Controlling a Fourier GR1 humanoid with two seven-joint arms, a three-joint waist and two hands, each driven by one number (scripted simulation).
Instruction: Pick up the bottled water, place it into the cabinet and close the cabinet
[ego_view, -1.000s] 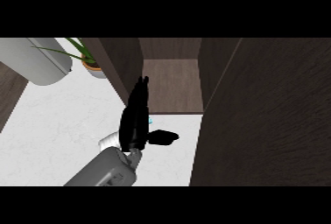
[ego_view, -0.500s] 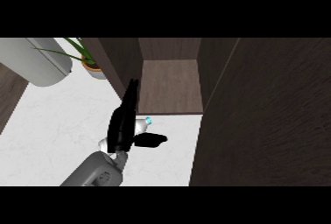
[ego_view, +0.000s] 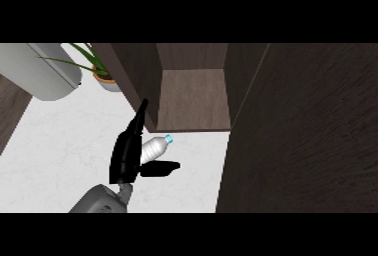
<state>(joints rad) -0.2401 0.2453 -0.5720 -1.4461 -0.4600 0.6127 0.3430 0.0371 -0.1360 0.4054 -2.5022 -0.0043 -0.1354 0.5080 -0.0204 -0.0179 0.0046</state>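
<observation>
White marble counter (ego_view: 66, 145) lying below an open dark-wood cabinet (ego_view: 193, 100). Bottled water (ego_view: 156, 146) is tilting just in front of the cabinet shelf, cap toward it. Left hand (ego_view: 127, 150) is cradling it, fingers straight, thumb beneath. Potted plant (ego_view: 103, 75) standing left of the cabinet.

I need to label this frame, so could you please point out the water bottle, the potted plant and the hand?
water bottle (ego_view: 156, 146), head view, clear body.
potted plant (ego_view: 108, 83), head view, pot.
hand (ego_view: 127, 152), head view, its back.
</observation>
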